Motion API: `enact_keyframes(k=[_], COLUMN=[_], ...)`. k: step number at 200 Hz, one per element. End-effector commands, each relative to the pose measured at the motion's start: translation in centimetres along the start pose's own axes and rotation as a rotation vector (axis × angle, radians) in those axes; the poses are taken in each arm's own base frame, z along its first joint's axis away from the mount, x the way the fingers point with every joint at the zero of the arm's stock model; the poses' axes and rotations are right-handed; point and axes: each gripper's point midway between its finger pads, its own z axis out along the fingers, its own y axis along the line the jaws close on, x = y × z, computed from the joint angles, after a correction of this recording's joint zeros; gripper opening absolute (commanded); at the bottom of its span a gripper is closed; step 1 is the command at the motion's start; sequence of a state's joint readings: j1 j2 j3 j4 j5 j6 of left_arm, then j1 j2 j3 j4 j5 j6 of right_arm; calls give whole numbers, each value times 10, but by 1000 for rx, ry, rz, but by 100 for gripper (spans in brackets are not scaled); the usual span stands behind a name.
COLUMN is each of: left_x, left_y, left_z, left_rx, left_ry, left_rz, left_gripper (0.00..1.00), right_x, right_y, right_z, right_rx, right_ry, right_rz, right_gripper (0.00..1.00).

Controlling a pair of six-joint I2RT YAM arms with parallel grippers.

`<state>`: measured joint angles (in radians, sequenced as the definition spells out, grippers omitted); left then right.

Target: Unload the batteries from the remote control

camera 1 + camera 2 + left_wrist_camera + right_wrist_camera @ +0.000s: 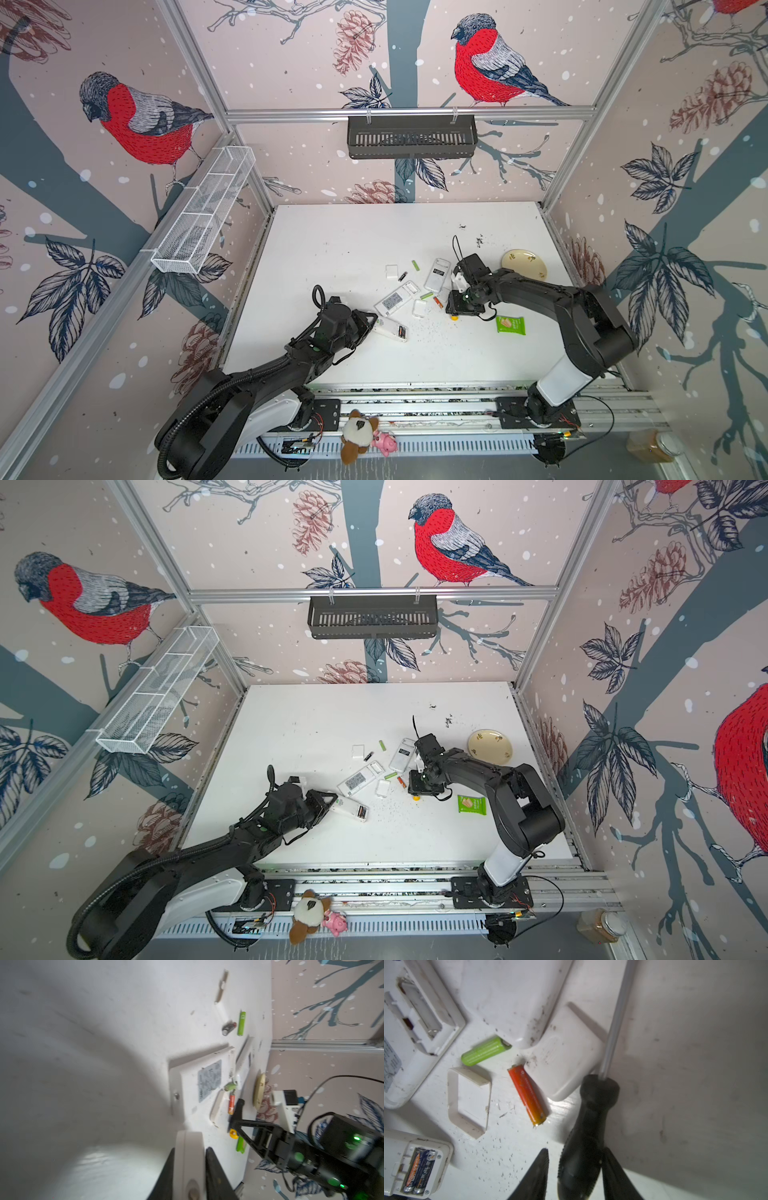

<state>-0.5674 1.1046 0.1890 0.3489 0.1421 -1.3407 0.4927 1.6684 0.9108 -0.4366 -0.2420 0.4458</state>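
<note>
In both top views the left gripper point(372, 323) reaches to the near end of a white remote point(388, 329). The back of the remote is open, and two black batteries point(402, 331) sit in the slot. I judge these are the ones not yet unloaded. On the table point(332, 249) beyond it lie a green battery point(427, 295) and an orange battery point(437, 302), both free. The right gripper point(449, 309) hangs low just beside them.

In the left wrist view the end of the remote stands between the two fingers point(216, 1178), close on both sides. Whether they press it or only stand beside it, I cannot tell. The purpose, I suppose, is to keep the remote steady with its open slot reachable.

In the right wrist view the black handle of a screwdriver point(589, 1118) sits between the jaws. One finger touches it and a narrow gap shows at the other, so a firm grip I cannot confirm. The tool probably serves as a lever for the batteries — its shaft points away from the loaded remote, which is well apart from it. A loose cover point(471, 1101) lies between the two.
</note>
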Motion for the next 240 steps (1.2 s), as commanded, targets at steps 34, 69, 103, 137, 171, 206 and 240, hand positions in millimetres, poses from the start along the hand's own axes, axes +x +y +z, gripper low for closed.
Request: enact_keyframes(k=[34,69,103,137,171,206,240], left_x=[-4,-2,-1,-36,-40,-27,-29], left_y=[46,52,42,-49,-162,-228,-230], left_z=[-3,-19,-39,-65,-48,-16,3], left_rx=[-284,-417,-435,-271,44,326,323], left_ry=[-33,-27,-13,-128,-68,29,45], left_rz=[-101,-152,-161,59,247,230,190], left_gripper=[77,89,93,93,96,94,91], right_x=[-4,-15,-25,-35,-26,-19,-14], right_y=[-32,-42,-29,15,69,99,100], right_z=[-1,-22,-52,-93,-106,-103,-90], right_rx=[160,198,153,20,-103,-155,-52], right_ry=[-11,-46,-77,-166,-193,-174,-147], right_rz=[-13,-61,-166,-328,-486,-557,-607], right_gripper=[22,9,2,1,1,1,1])
